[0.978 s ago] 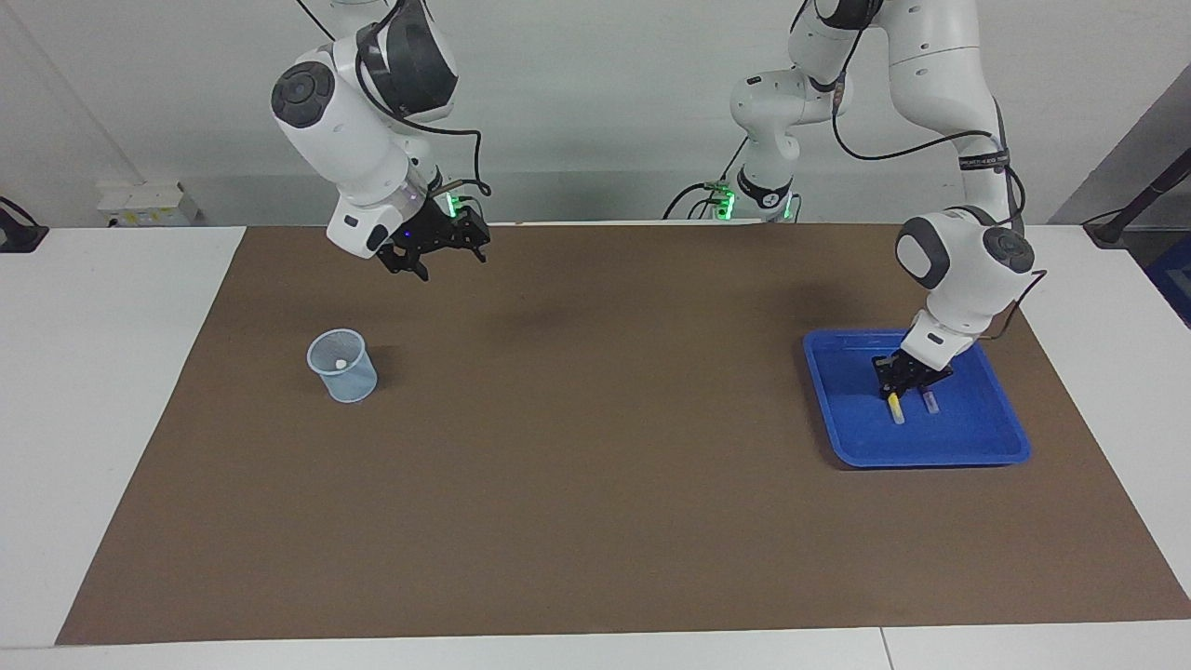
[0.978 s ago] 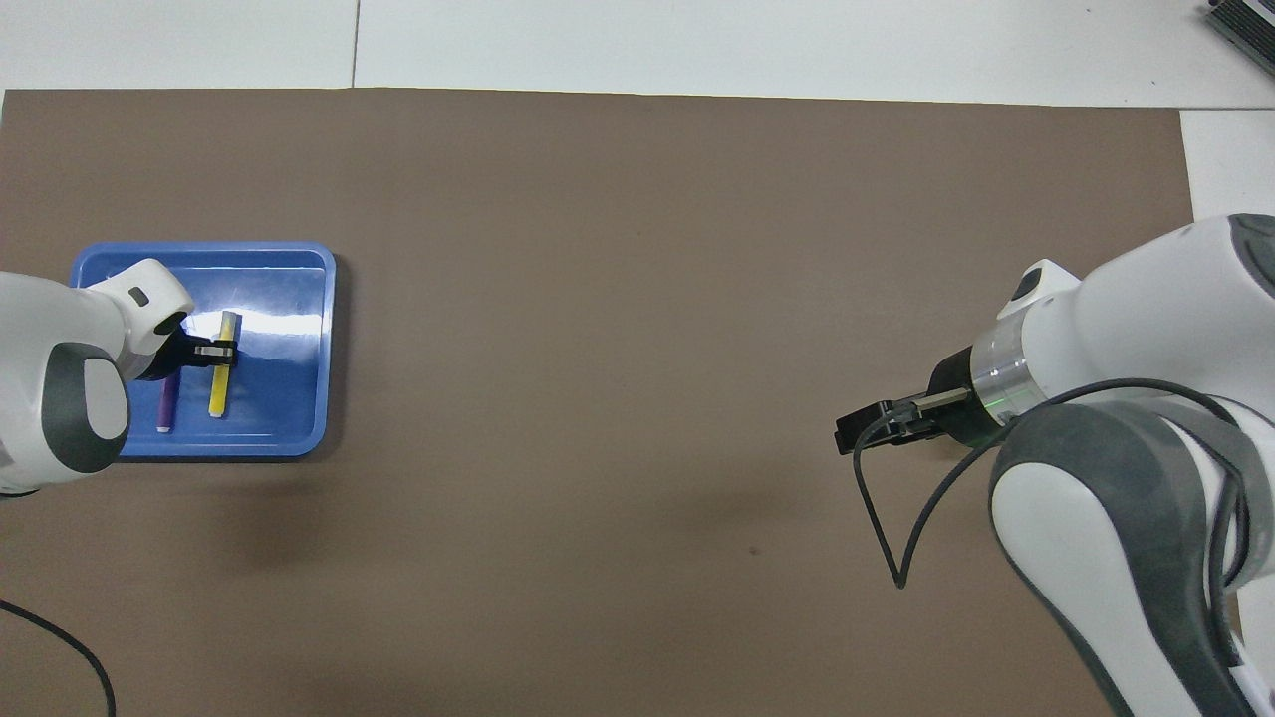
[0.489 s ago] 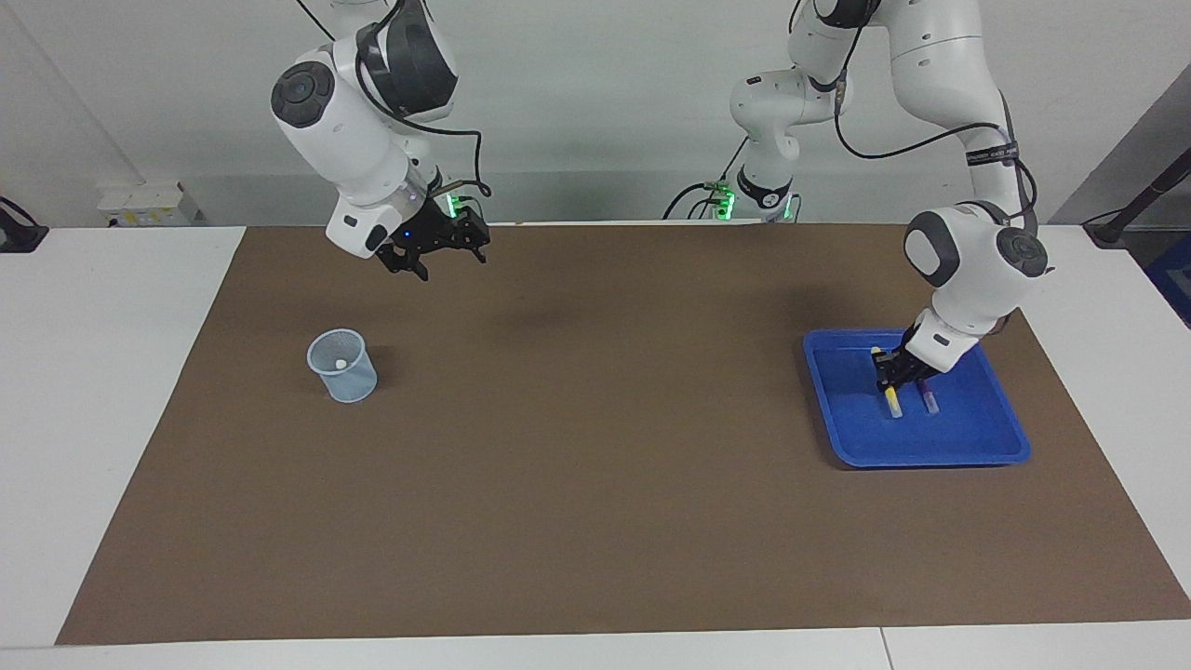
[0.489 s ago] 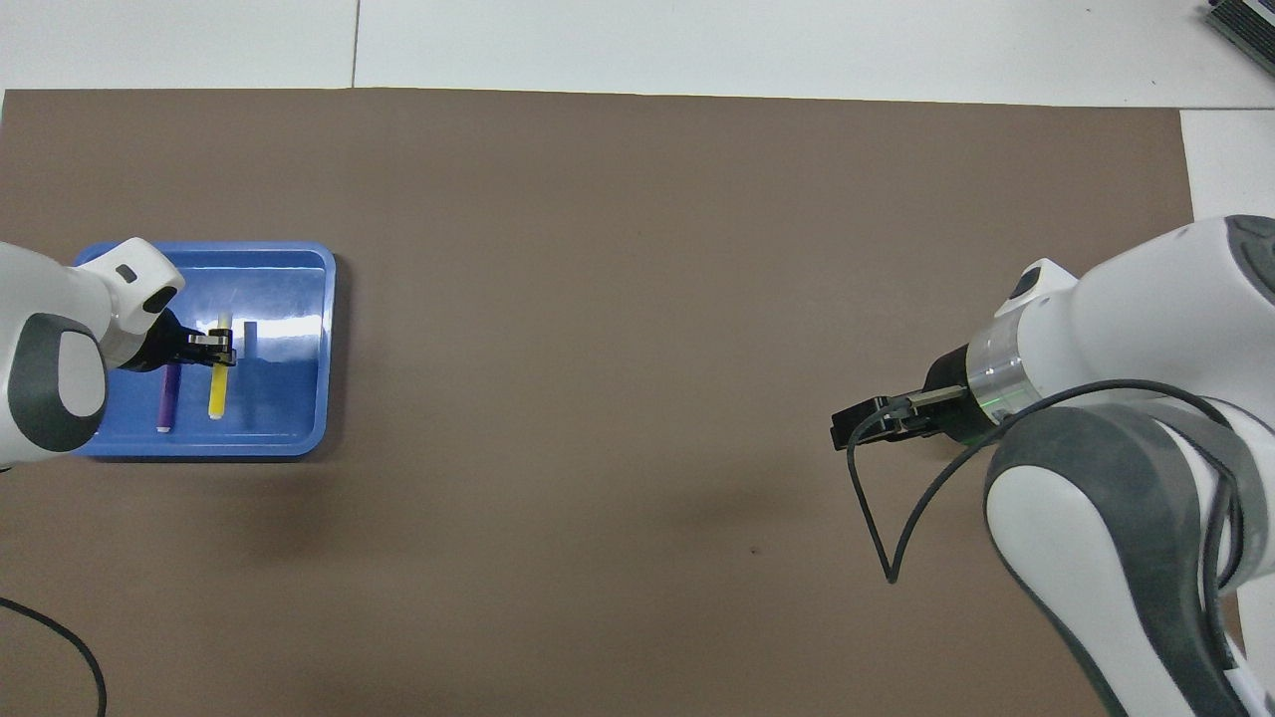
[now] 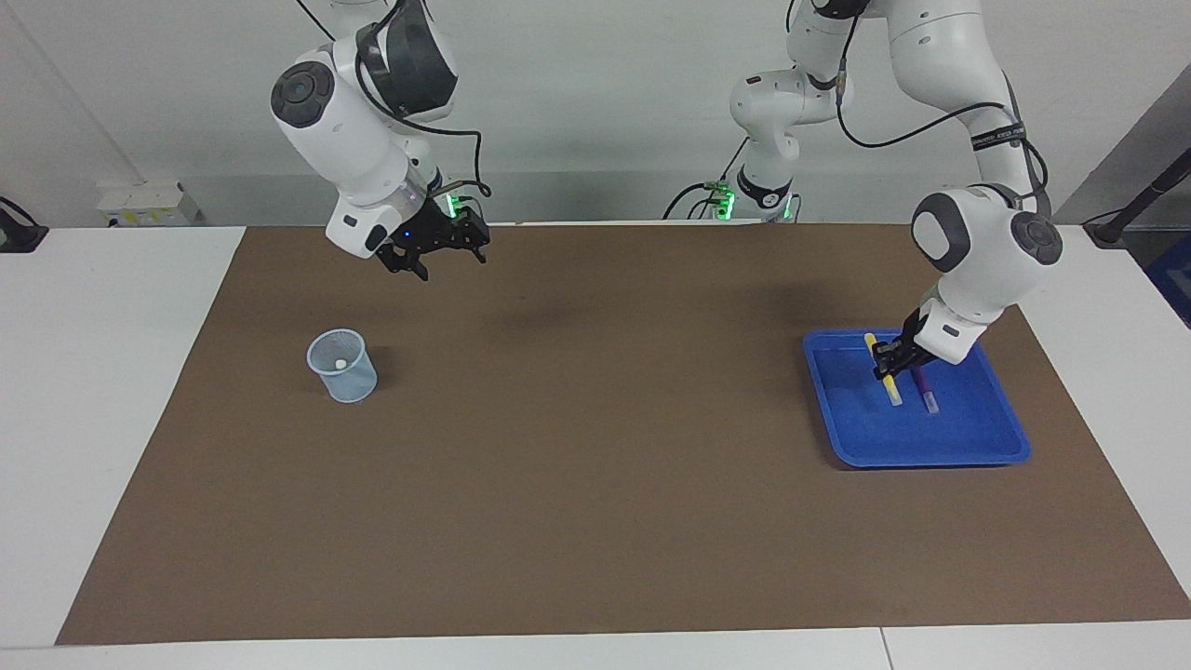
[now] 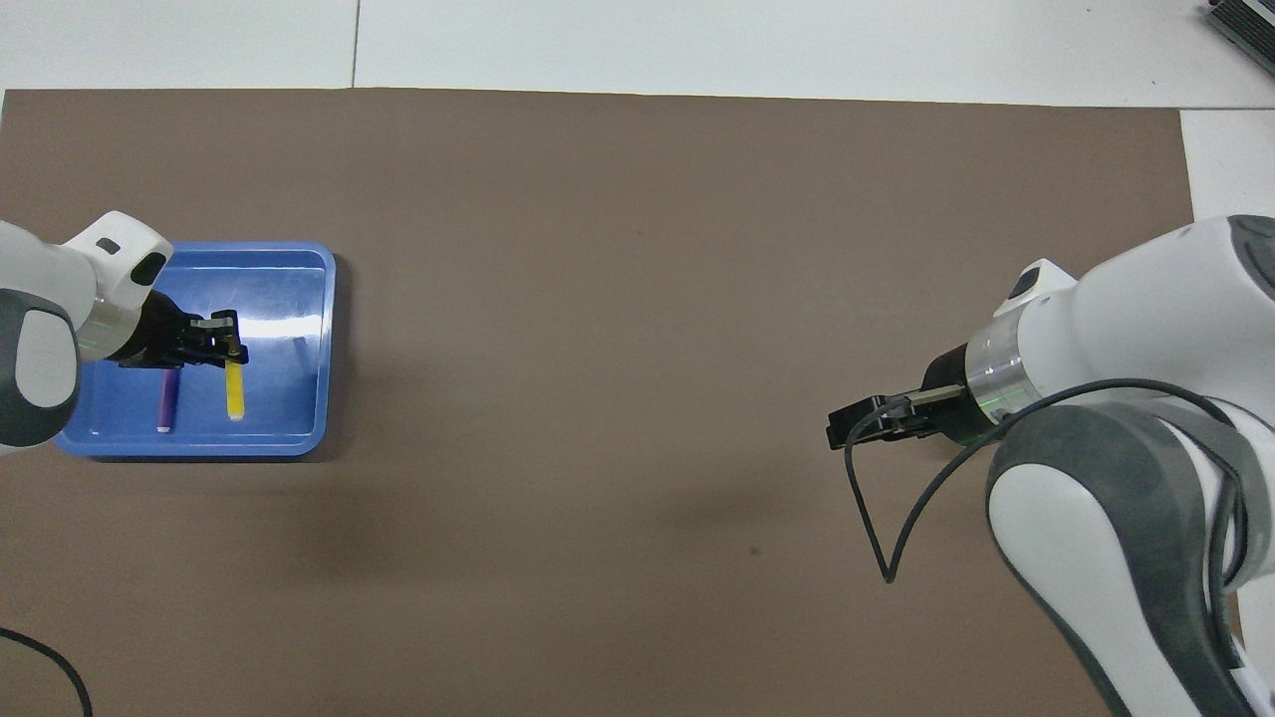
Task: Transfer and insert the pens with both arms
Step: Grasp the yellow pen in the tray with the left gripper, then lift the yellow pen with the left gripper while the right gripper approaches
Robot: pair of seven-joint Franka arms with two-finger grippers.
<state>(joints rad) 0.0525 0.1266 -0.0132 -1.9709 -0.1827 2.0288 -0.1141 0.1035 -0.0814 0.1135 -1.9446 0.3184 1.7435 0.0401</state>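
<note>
My left gripper (image 5: 886,359) (image 6: 229,344) is shut on the yellow pen (image 5: 894,392) (image 6: 235,394). It holds the pen tilted over the blue tray (image 5: 930,455) (image 6: 299,299), whitish end lowest and close to the tray floor. The purple pen (image 5: 925,389) (image 6: 166,400) lies flat in the tray beside it, toward the left arm's end. My right gripper (image 5: 453,260) (image 6: 843,429) waits open and empty in the air over the brown mat at the right arm's end of the table.
A pale blue mesh cup (image 5: 342,365) stands on the brown mat (image 5: 595,465) at the right arm's end, with a small whitish spot inside it. In the overhead view the right arm covers the cup. A black cable loops under the right wrist.
The left arm has risen, lifting the yellow pen up off the tray floor and tilting it. The purple pen has stayed put. The right arm has barely moved.
</note>
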